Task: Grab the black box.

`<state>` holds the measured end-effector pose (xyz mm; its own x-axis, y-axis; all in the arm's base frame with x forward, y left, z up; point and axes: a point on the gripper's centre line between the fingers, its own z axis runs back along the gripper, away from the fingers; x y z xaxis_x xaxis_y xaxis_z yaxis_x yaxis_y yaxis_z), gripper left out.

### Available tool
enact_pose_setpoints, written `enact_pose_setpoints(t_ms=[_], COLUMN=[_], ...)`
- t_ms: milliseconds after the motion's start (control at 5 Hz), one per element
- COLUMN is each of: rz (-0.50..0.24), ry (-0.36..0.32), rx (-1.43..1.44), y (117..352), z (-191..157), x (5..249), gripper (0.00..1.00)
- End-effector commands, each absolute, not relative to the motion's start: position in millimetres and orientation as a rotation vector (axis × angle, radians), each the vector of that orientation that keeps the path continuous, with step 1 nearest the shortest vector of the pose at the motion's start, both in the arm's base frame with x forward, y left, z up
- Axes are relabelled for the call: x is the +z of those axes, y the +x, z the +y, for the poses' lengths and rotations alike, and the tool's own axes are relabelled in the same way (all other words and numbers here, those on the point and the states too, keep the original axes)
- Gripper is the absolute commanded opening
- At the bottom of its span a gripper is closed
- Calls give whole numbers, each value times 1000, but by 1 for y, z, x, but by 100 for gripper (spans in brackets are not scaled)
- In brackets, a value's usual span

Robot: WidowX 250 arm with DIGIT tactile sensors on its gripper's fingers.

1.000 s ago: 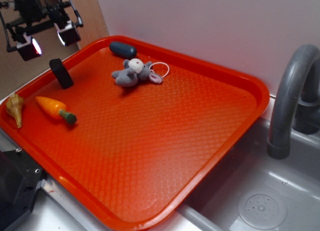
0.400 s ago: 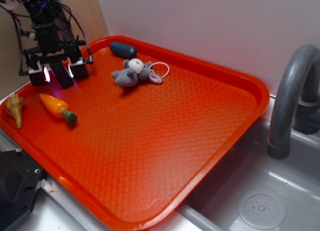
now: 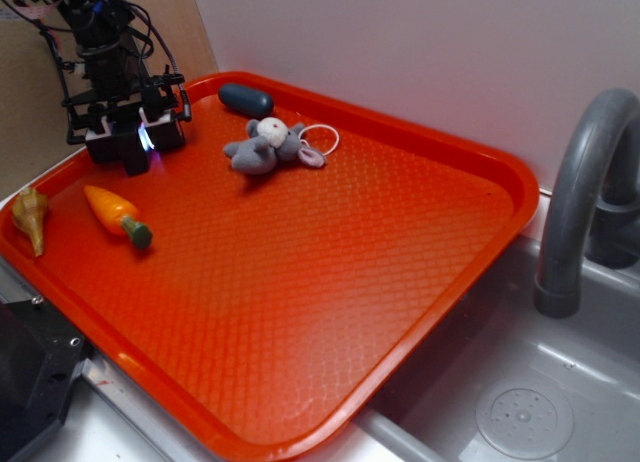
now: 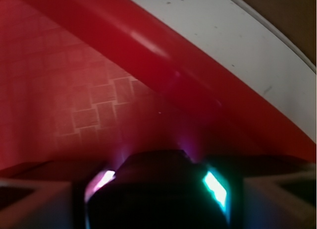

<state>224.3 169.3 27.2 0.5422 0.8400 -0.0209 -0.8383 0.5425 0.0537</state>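
A pale wall is standing behind an orange tray [image 3: 440, 272], and the tray is lying on the table next to a grey sink with a curved tap [image 3: 585, 192]. The tool [image 3: 128, 140] is sitting low at the far left corner of the tray, and its two fingers are standing on both sides of the black box [image 3: 133, 160]. In the wrist view the box [image 4: 156, 192] is filling the space between the fingers, with light glowing along both edges. The fingers seem to be touching or nearly touching it, but I cannot tell if they are already pressing on it.

So the reaching part is looking done, in my judgement; the squeezing and the lifting are probably still waiting, because the box is resting on the tray floor.

The box is looking matte, black and plain, and only its lower part is showing under the tool. Near the tool a toy carrot [image 3: 117, 215] is lying, and further a shell [image 3: 29, 219], a grey plush mouse [image 3: 266, 146] and a dark rounded capsule [image 3: 245, 99].
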Motion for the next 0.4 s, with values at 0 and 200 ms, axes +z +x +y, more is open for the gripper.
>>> enact_pose_setpoints(t_ms=[0,200], rz=[-150,-197], ry=[38,-10], rx=[501,254], y=[233,220], z=[101,53], x=[134,184], gripper=[0,0])
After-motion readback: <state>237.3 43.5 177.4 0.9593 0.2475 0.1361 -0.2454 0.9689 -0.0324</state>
